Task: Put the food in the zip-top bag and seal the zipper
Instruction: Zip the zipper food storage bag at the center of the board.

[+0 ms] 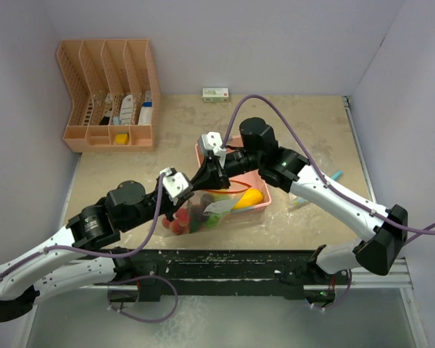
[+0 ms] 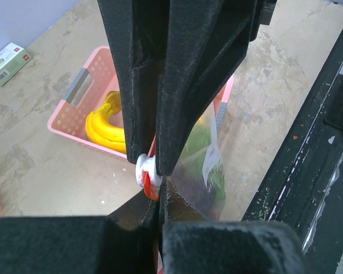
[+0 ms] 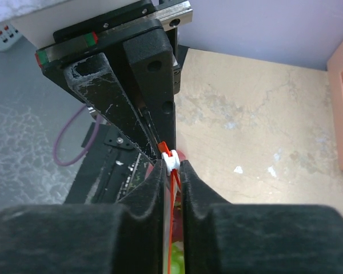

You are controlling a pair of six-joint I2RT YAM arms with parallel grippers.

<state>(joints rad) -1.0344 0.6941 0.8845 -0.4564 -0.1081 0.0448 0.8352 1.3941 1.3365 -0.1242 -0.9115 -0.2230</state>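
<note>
The clear zip-top bag (image 1: 203, 212) hangs at the table's front, held up between both grippers, with red and green food (image 1: 180, 223) inside. My left gripper (image 1: 191, 194) is shut on the bag's top edge; the left wrist view shows it (image 2: 160, 191) pinching the bag (image 2: 206, 165). My right gripper (image 1: 204, 177) is shut on the orange zip strip, with the white slider (image 3: 170, 160) at its tips (image 3: 171, 169). The slider (image 2: 145, 171) sits right against my left fingers. Yellow bananas (image 2: 106, 128) lie in the pink basket (image 2: 74, 117), and a yellow piece (image 1: 248, 198) also shows there.
The pink basket (image 1: 264, 190) stands just behind the bag. An orange file rack (image 1: 109, 94) stands at the back left. A small box (image 1: 215, 94) lies at the back wall. The black rail (image 1: 225, 262) marks the table's front edge.
</note>
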